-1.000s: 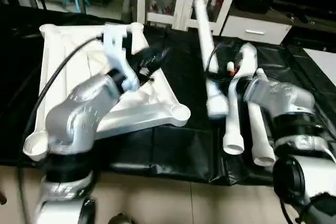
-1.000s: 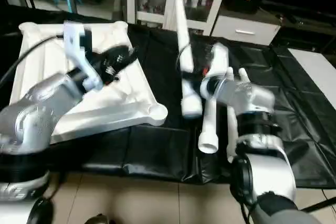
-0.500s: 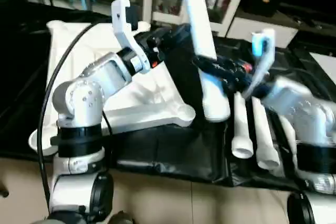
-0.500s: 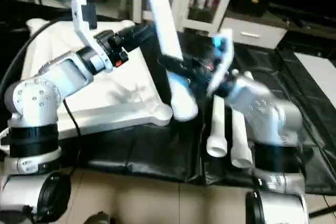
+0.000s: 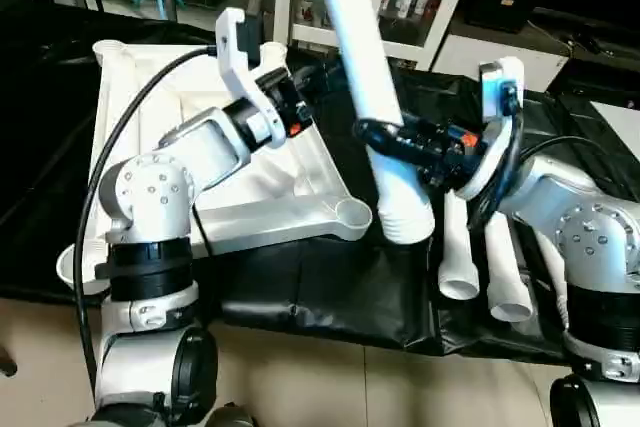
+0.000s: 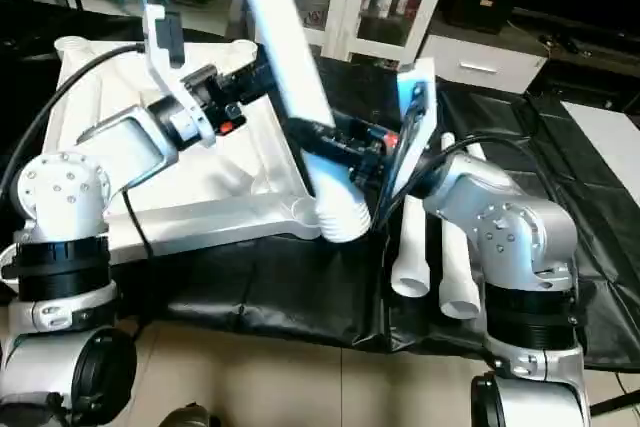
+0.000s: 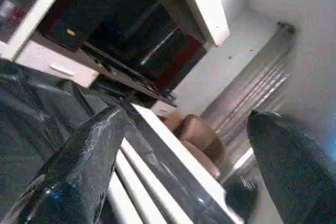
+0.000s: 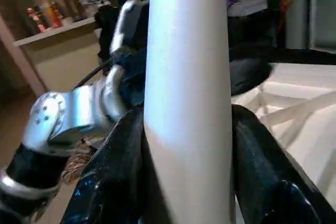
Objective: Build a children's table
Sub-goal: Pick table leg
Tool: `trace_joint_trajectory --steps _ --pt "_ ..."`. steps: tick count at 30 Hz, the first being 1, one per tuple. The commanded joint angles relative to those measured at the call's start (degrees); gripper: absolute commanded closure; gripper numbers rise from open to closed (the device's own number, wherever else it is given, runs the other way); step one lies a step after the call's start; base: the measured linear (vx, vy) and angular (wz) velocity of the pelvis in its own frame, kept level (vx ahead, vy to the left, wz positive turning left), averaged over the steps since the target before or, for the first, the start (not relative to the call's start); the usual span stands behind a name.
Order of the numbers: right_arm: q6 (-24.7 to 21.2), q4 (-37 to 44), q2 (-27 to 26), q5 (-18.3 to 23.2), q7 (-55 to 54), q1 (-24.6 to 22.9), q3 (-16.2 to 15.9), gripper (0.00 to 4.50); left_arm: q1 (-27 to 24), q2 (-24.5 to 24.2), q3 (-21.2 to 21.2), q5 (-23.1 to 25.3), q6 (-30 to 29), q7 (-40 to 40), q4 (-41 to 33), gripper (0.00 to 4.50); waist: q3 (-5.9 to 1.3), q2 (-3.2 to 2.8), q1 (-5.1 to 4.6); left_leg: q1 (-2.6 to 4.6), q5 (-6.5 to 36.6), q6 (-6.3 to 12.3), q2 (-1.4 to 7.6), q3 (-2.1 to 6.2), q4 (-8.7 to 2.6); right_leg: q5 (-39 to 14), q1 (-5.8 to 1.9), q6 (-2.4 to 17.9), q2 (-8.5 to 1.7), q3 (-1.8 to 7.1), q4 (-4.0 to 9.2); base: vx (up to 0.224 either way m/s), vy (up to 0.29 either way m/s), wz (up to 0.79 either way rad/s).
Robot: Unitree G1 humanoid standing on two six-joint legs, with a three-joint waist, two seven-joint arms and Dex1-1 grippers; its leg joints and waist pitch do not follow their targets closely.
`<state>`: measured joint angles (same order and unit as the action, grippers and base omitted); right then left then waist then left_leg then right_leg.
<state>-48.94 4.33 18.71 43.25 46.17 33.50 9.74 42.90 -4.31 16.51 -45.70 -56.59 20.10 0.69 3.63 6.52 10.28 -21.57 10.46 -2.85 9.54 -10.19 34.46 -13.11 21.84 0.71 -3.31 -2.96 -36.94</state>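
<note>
Black drape (image 5: pixel 330 287); wrist view shows leg (image 8: pixel 189 98) clamped

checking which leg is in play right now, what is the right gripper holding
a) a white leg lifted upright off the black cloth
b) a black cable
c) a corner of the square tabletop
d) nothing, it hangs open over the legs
a: the right gripper is clamped around a white leg that stands steeply above the black cloth, its ribbed end near the tabletop corner socket; three more legs lie flat beside it.
</note>
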Motion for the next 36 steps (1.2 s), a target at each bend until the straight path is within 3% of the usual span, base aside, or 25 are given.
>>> trace_joint_trajectory --steps 1,9,12,17,21,26,36 --pt "0.9 -0.5 1.1 -0.5 -1.1 0.8 1.9 2.69 -0.2 -0.1 -0.6 -1.5 -0.6 1.3 -2.5 0.02 -3.81 -0.7 0.01 1.44 4.5 -3.34 3.72 1.52 -4.15 -0.5 -2.37 9.0 -5.59 2.82 4.26 0.0 0.0 0.0" --pt "0.4 0.7 1.7 -1.6 -1.6 -1.3 -1.0 2.69 -1.6 -0.9 -1.8 -6.2 -0.3 7.6 -7.0 0.0 -3.66 -0.88 -0.3 1.5 5.6 -3.81 3.72 1.46 -4.26 -0.9 -2.36 9.2 -5.48 2.86 4.33 0.0 0.0 0.0" --pt "0.2 1.7 2.6 -2.6 -0.6 -2.7 -3.5 2.69 -1.2 -0.1 -2.0 -8.3 -0.4 9.0 -7.9 0.0 -3.6 -0.85 -0.25 1.41 6.6 -4.08 3.76 1.48 -4.34 -2.0 -2.49 8.5 -5.5 2.96 4.54 0.0 0.0 0.0" --pt "-0.1 3.9 3.5 -3.1 0.9 -4.3 -6.3 2.69 -1.8 -0.6 -7.3 -3.1 3.1 10.4 -8.2 0.0 -3.64 -1.14 -0.29 1.41 6.4 -3.9 3.84 1.69 -4.42 -2.3 -2.45 6.9 -5.47 2.97 4.61 0.0 0.0 0.0" --pt "0.3 4.3 3.9 -3.3 0.6 -4.7 -6.9 2.69 -1.8 -0.5 -8.0 -3.0 2.6 8.9 -8.0 0.0 -3.68 -1.07 -0.42 1.46 6.2 -4.19 3.83 1.67 -4.31 -1.3 -2.46 7.7 -5.48 2.93 4.44 0.0 0.0 0.0" --pt "1.0 4.0 3.9 -3.7 0.3 -4.8 -7.1 2.69 -1.2 -0.2 -7.3 -2.6 2.1 6.6 -6.3 0.57 -3.7 -1.02 -0.42 1.4 5.7 -4.04 3.77 1.64 -4.22 -0.2 -2.55 8.5 -5.47 2.91 4.32 0.0 0.0 0.0" --pt "2.3 2.8 4.0 -5.2 -0.7 -4.3 -7.7 2.69 -2.1 -0.3 -6.6 -5.4 1.0 6.5 -6.6 1.31 -3.72 -0.83 -0.41 1.43 5.4 -3.94 3.76 1.59 -4.1 0.1 -2.56 8.7 -5.47 2.92 4.19 0.0 0.0 0.0"
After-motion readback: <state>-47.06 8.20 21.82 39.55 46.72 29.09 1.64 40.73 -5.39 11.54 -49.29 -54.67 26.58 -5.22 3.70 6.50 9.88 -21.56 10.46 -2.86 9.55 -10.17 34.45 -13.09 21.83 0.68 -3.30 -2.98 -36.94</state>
